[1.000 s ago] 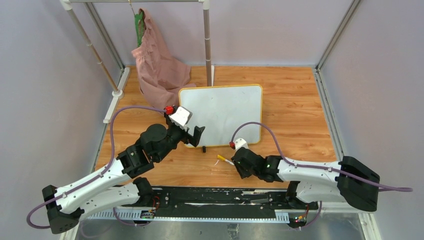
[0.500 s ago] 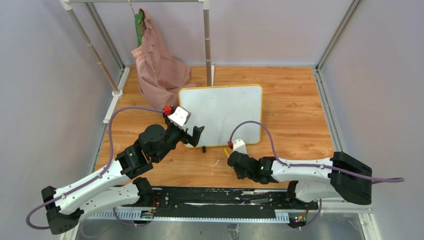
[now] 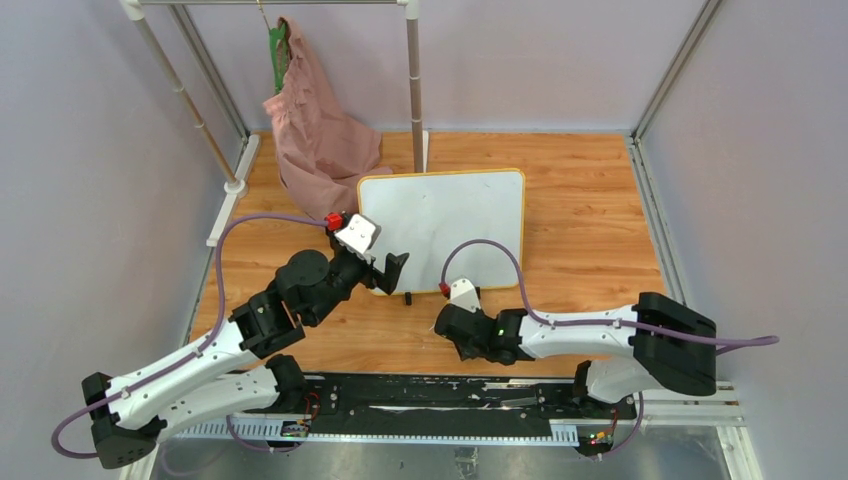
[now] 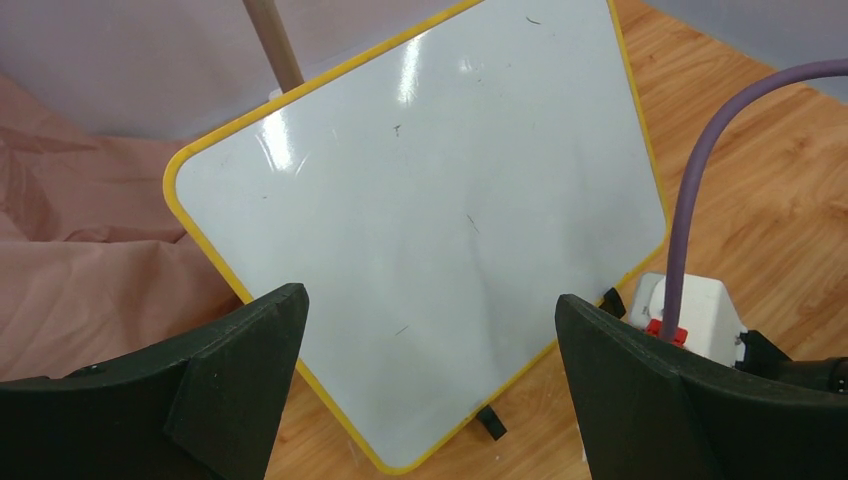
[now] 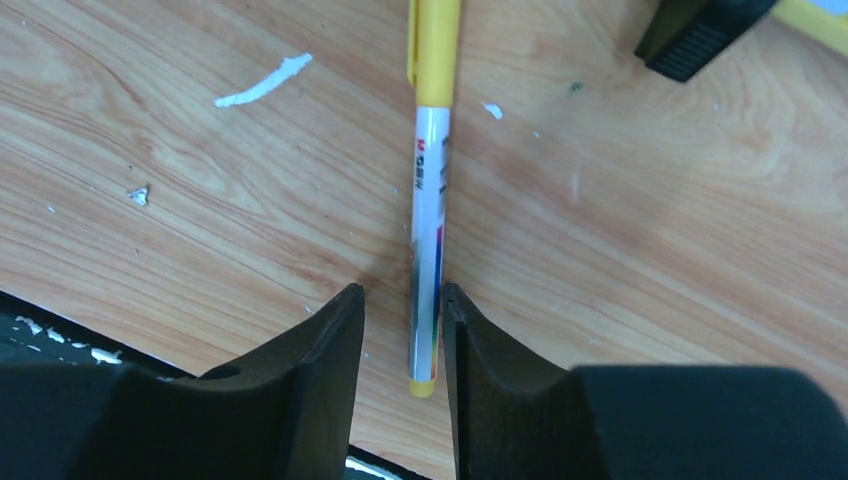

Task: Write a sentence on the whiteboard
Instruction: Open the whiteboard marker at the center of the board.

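The whiteboard [image 3: 440, 230] stands tilted on the wooden table, glossy white in a yellow frame [image 4: 210, 235]. No sentence shows on it, only faint marks. My left gripper [image 3: 385, 275] hovers at its near left corner, jaws wide open and empty [image 4: 430, 300]. A pen [image 5: 430, 200] with a white barrel and a yellow cap lies flat on the table. My right gripper [image 5: 402, 292] straddles the pen's rear end. The pen rests against the right finger, with a gap to the left one. In the top view the right gripper [image 3: 445, 322] hides the pen.
A pink cloth [image 3: 315, 130] hangs from a rack behind the board's left side, and a rack post [image 3: 415, 80] stands behind the board. One black board foot [image 5: 700, 35] sits near the pen's cap. White flecks [image 5: 262, 82] dot the wood. A black rail [image 3: 440, 395] runs along the near edge.
My right arm has swung left and come over the pen, which lay visible beside it a second ago. The left arm and the whiteboard have stayed put.
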`<action>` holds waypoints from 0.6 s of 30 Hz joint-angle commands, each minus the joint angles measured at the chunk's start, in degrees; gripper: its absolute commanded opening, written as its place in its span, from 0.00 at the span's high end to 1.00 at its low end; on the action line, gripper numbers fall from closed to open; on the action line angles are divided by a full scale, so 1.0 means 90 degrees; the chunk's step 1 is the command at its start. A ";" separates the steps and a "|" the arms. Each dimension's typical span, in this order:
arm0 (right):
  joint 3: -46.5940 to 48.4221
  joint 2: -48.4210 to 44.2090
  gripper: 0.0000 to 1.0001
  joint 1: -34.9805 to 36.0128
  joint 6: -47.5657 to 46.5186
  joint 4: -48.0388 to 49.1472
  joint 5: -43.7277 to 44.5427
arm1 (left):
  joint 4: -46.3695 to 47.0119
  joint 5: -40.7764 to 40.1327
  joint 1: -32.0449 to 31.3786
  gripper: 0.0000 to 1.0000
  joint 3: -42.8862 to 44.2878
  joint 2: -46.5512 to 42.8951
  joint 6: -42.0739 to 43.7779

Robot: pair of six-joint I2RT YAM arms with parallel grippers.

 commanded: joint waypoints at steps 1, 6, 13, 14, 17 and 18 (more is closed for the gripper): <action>0.0080 0.0468 0.63 -0.0132 -0.0300 -0.0229 -0.0067 | 0.0152 -0.0062 -0.0099 0.00 -0.0068 -0.0088 0.0082; 0.0132 0.0915 0.71 -0.0276 -0.0365 -0.0009 -0.0426 | 0.0142 -0.0094 -0.0138 0.00 -0.0070 -0.0100 0.0101; -0.0111 0.0946 1.00 -0.0298 -0.0227 0.0127 -0.0618 | 0.0149 -0.0129 -0.0176 0.00 -0.0067 -0.0168 0.0093; -0.0159 0.0863 1.00 -0.0296 -0.0210 0.0128 -0.0618 | 0.0159 -0.0129 -0.0173 0.00 -0.0078 -0.0185 0.0092; -0.0306 0.0379 1.00 -0.0292 -0.0197 0.0125 -0.0565 | 0.0180 -0.0147 -0.0187 0.00 -0.0098 -0.0241 0.0085; -0.0338 0.0163 1.00 -0.0280 -0.0215 0.0094 -0.0549 | 0.0181 -0.0156 -0.0184 0.00 -0.0099 -0.0254 0.0084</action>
